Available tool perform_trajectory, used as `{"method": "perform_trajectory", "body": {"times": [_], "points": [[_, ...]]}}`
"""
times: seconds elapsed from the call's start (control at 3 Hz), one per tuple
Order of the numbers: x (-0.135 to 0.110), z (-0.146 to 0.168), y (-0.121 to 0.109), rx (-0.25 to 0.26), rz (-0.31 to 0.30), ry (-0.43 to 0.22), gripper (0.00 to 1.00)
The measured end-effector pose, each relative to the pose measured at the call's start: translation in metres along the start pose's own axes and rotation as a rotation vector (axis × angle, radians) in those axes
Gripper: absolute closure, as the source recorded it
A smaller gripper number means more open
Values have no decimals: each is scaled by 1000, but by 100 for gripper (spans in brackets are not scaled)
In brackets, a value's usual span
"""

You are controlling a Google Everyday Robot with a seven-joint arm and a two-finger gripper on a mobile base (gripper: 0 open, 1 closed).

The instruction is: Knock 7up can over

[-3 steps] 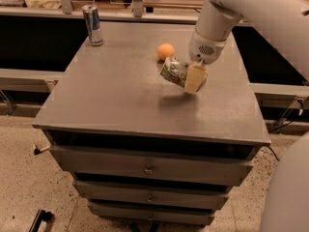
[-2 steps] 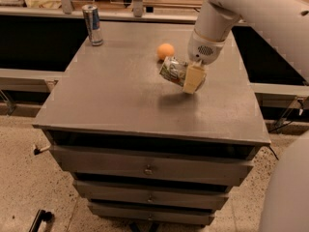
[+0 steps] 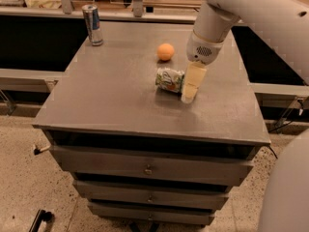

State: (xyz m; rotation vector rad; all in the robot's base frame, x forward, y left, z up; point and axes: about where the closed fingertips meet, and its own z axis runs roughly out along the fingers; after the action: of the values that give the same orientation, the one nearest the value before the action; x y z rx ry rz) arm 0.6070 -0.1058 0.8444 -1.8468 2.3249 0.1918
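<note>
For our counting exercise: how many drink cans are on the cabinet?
2. The 7up can lies on its side near the middle, beside the claw; the slim blue can stands at the far left corner.

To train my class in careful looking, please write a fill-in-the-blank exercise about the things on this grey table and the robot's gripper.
1. The 7up can lies on its ____ on the table.
2. The gripper hangs low over the table, close beside the ____ can.
3. The silver and blue can stands ____ near a far corner.
4. The round thing behind the 7up can is ____ in colour.

Missing words: side; 7up; upright; orange.
</note>
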Motion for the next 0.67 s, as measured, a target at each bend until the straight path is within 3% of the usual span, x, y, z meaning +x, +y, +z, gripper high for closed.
{"method": "perform_trajectory", "body": {"times": [0.33,0.67], "points": [[0,0,0,0,0,0,0],[3,-2,-2,4,-3,-43,0]]}}
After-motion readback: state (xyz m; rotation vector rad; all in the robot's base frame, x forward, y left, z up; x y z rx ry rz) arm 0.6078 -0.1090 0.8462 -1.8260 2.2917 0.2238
